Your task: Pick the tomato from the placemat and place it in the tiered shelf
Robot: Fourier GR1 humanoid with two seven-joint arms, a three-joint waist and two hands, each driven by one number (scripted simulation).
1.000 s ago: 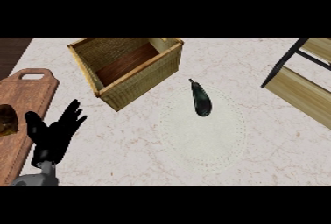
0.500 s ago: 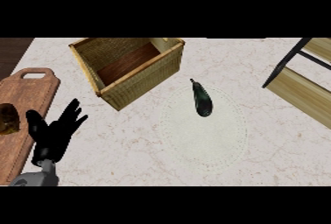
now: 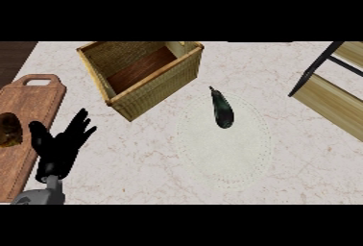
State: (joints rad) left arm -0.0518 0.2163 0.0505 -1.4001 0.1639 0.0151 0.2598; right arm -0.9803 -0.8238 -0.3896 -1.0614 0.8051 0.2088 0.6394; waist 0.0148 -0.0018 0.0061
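A dark, elongated vegetable with a thin stem (image 3: 223, 110), which looks like an eggplant and not a tomato, lies on the upper part of the pale round placemat (image 3: 228, 156). The wooden tiered shelf with a black frame (image 3: 332, 92) stands at the right edge, only partly in view. My left hand (image 3: 60, 147) is open at the lower left, fingers spread and pointing up, resting far from the vegetable and holding nothing. My right hand does not show.
An open wicker basket (image 3: 152, 91) stands at the top centre, just left of the placemat. A wooden cutting board (image 3: 32, 108) lies along the left edge with a brown lump (image 3: 8, 129) on it, beside my left hand.
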